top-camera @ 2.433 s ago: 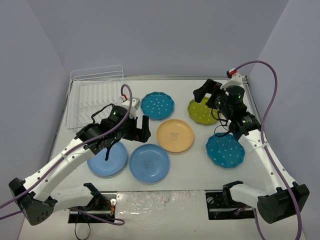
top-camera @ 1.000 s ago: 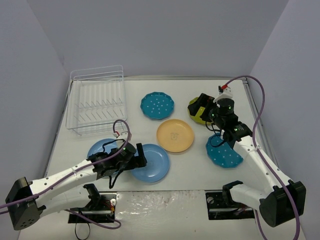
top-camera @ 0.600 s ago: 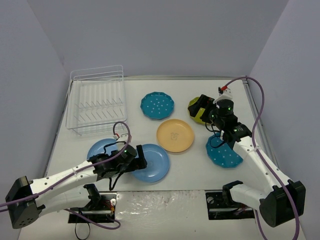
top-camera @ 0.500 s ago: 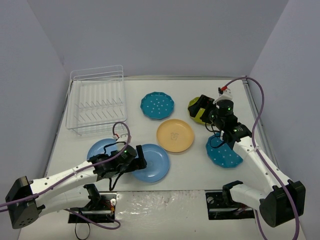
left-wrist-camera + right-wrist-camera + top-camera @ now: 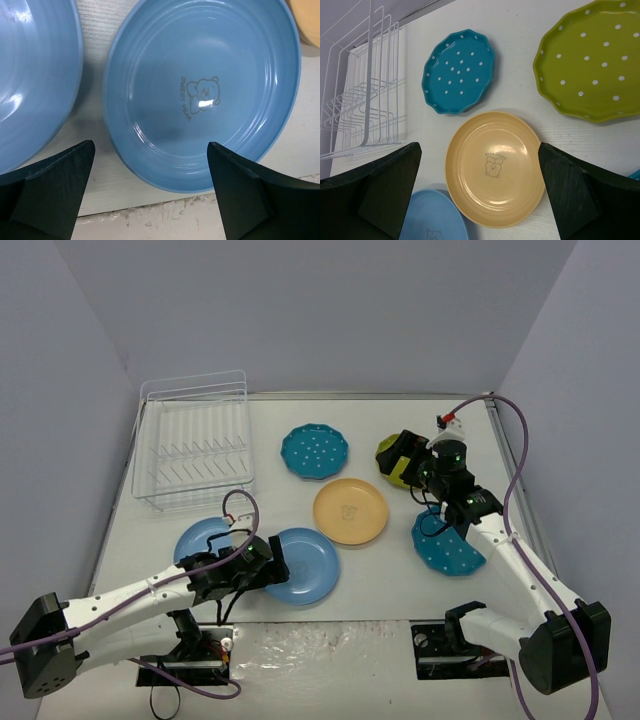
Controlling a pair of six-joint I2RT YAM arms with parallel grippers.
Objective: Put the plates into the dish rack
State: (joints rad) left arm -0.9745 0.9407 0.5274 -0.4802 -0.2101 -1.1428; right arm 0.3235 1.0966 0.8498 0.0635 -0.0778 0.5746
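Both pairs of jaws stand spread wide and hold nothing. The left gripper (image 5: 151,150) hangs low over the near part of the table (image 5: 290,415), its two dark fingers (image 5: 55,185) framing the near rim of a light blue plate (image 5: 200,95). That plate lies flat straight ahead of the jaws, with a small bear print and the words "sweet bear" at its centre. Whether the fingertips touch the table or the plate cannot be told. Just to the left of these jaws lies the second light blue plate (image 5: 30,80), its rim close beside the first with a thin strip of table between them. Ahead and to their right, only an edge of the orange-yellow plate (image 5: 311,20) shows. The right gripper (image 5: 480,150) is held higher and looks down between its fingers (image 5: 385,190) on the orange-yellow plate, which lies flat directly ahead of the jaws and also carries a bear print. Beyond it and a little to the left of these jaws sits a teal dotted plate (image 5: 459,71) with a scalloped rim. Ahead and to the right lies the lime green dotted plate (image 5: 592,65), partly cut off by the picture's edge. In the top view a second teal dotted plate (image 5: 450,545) lies under the right arm, behind those jaws. The dish rack (image 5: 365,100), white wire with upright slots, stands well apart at the far left of both grippers, and no plate is in it.
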